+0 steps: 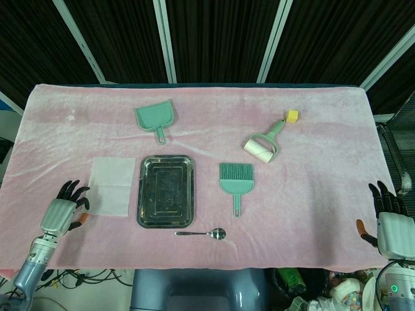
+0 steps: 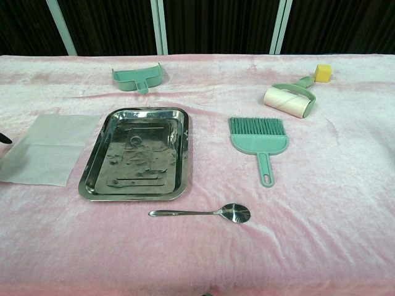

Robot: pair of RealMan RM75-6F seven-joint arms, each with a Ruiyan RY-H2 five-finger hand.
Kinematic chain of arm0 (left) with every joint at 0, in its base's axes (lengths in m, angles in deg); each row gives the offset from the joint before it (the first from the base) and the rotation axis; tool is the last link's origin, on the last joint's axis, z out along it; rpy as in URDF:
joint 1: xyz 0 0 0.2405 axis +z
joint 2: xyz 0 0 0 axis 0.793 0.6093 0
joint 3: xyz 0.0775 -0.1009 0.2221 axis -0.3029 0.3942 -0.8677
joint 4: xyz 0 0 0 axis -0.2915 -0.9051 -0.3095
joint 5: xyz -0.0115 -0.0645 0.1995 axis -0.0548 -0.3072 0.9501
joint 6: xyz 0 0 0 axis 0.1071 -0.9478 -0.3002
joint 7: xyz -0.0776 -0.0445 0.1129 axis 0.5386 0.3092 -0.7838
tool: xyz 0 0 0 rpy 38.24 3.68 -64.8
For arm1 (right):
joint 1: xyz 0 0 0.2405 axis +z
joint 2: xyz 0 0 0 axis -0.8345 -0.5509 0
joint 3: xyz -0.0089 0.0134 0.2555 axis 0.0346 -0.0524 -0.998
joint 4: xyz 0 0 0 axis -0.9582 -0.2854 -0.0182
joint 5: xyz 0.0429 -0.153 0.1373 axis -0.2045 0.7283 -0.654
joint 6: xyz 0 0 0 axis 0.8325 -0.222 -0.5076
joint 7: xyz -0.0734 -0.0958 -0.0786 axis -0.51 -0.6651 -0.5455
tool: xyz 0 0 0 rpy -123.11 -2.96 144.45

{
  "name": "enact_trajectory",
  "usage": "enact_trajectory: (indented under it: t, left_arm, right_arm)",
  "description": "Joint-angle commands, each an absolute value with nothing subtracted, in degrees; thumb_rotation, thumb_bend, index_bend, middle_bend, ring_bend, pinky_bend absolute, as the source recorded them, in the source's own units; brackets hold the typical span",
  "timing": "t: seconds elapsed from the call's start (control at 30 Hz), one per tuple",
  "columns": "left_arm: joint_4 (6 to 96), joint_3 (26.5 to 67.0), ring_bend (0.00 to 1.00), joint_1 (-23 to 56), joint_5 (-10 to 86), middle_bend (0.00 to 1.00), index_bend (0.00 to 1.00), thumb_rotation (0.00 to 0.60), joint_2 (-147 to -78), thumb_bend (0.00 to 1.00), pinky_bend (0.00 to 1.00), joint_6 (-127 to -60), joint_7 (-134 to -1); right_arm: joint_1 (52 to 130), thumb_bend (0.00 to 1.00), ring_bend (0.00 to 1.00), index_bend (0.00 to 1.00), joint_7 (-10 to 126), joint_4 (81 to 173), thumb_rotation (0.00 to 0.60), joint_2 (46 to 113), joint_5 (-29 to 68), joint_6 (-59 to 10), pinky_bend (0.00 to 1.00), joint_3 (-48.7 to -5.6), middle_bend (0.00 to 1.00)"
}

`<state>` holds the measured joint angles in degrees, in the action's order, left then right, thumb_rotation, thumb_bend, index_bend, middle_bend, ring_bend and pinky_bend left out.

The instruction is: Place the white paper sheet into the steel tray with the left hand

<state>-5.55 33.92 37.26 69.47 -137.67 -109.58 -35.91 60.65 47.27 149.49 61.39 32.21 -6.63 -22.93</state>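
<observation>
The white paper sheet (image 1: 111,186) (image 2: 48,148) lies flat on the pink cloth, just left of the steel tray (image 1: 144,194) (image 2: 99,161). Nothing lies in the tray. My left hand (image 1: 63,210) hovers near the front left corner of the table, a little left of the sheet, fingers spread and holding nothing; in the chest view only a dark fingertip (image 2: 4,139) shows at the left edge. My right hand (image 1: 390,222) rests at the far right edge, fingers apart and empty.
A green dustpan (image 1: 156,118) (image 2: 138,78) sits behind the tray. A green brush (image 1: 236,181) (image 2: 259,139) lies right of it, a spoon (image 1: 202,232) (image 2: 203,213) in front. A lint roller (image 1: 264,142) (image 2: 290,98) and a yellow cube (image 1: 292,116) (image 2: 323,72) are at the back right.
</observation>
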Motion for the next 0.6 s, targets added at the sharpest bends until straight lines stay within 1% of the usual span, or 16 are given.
enact_trajectory:
  t: [0.03, 0.6]
  left_arm:
    - [-5.56, 33.9, 0.0, 37.3, 69.47, 0.21, 0.55, 0.6, -137.63, 0.4, 0.05, -109.61, -35.91]
    - [-5.62, 33.86, 0.0, 37.21, 69.55, 0.21, 0.55, 0.6, -137.49, 0.4, 0.05, -109.75, -36.16]
  right_arm:
    - [60.66, 0.28, 0.12, 0.07, 47.29, 149.49, 0.6, 61.36, 32.24, -6.65, 0.14, -22.91, 0.02]
    - [60.62, 0.28, 0.12, 0.07, 47.08, 149.63, 0.6, 61.29, 32.06, -6.72, 0.14, -22.87, 0.02]
